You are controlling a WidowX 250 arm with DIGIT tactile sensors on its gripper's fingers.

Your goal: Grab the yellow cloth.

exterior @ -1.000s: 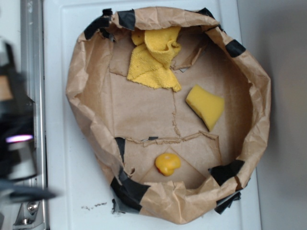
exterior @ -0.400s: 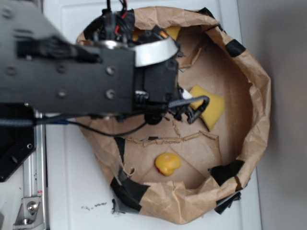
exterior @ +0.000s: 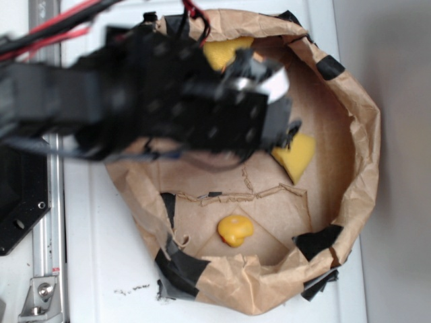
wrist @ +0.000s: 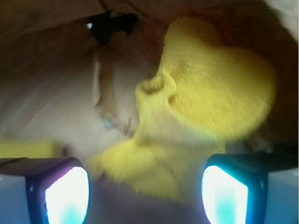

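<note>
The yellow cloth (wrist: 201, 98) fills the middle of the wrist view, crumpled against the far paper wall, its near edge lying just ahead of and between my two lit fingertips. My gripper (wrist: 145, 196) is open, with nothing held between its fingers. In the exterior view the black arm (exterior: 168, 101) hangs over the back left of the paper bin and covers most of the yellow cloth (exterior: 222, 52); only a small yellow patch shows above it. The gripper itself is hidden under the arm there.
A brown paper bin (exterior: 360, 161) with black tape patches holds everything. A smooth yellow foam wedge (exterior: 296, 158) lies right of the arm. A small rounded yellow-orange object (exterior: 235, 230) sits near the front. White surface (exterior: 101, 256) and a metal rail (exterior: 44, 269) lie left.
The arm swept in from the left edge over the bin and has moved further toward the back, now covering most of the cloth that lay fully visible a second ago.
</note>
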